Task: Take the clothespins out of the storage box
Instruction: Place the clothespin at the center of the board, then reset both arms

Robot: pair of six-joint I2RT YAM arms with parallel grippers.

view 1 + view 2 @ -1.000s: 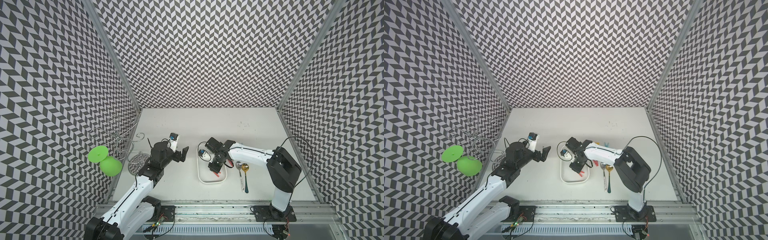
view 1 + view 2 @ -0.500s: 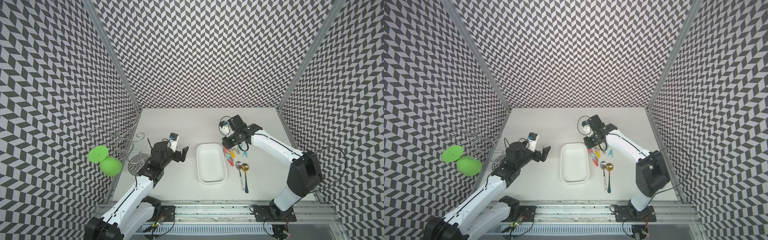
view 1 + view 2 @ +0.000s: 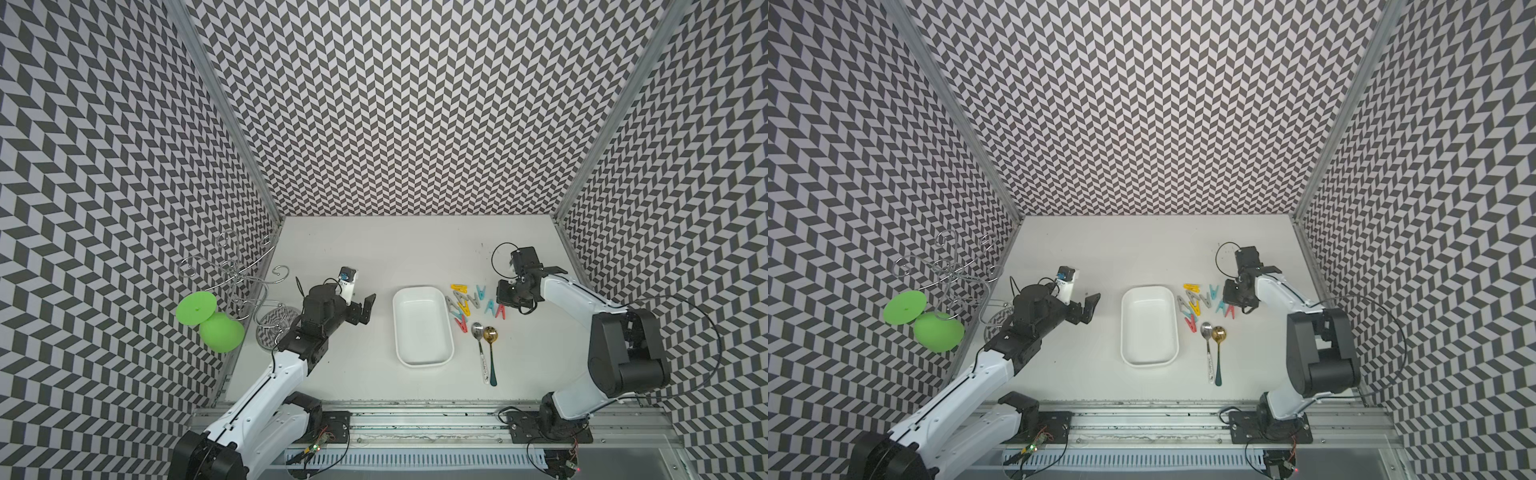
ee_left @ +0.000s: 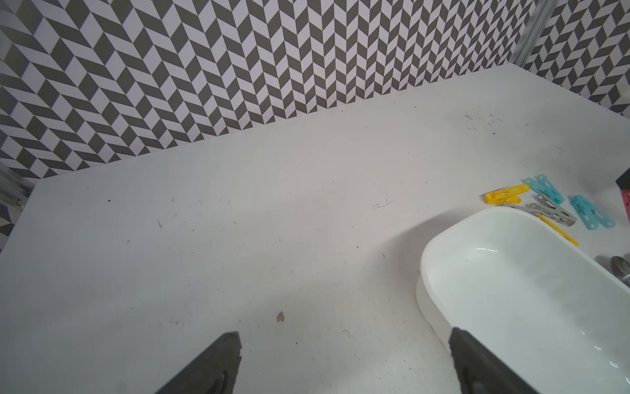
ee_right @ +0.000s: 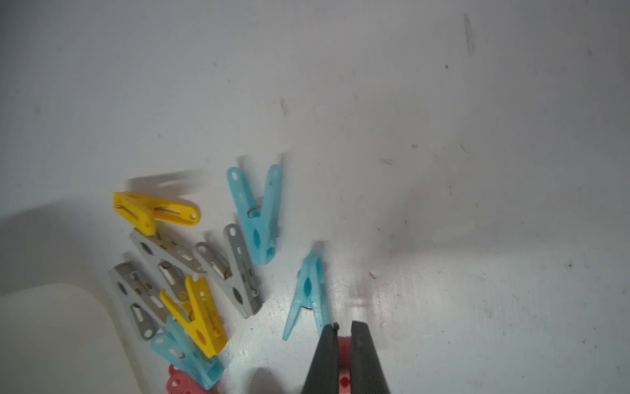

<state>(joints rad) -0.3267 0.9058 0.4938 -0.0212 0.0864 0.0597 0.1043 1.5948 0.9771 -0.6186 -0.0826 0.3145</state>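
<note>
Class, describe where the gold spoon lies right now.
In both top views the gold spoon lies between the white box and the right arm, beside the silver spoon, near the clothespins.

storage box (image 3: 422, 328) mid-table (image 3: 374, 249) | clothespins (image 3: 469, 301) right of it, on table | spoons (image 3: 484, 349) before clothespins

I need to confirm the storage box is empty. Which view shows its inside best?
Both top views: the whole storage box lies unobstructed, its floor bare white. The left wrist view shows most of the inside, cut by the frame edge. The right wrist view catches only a blurred corner.
</note>
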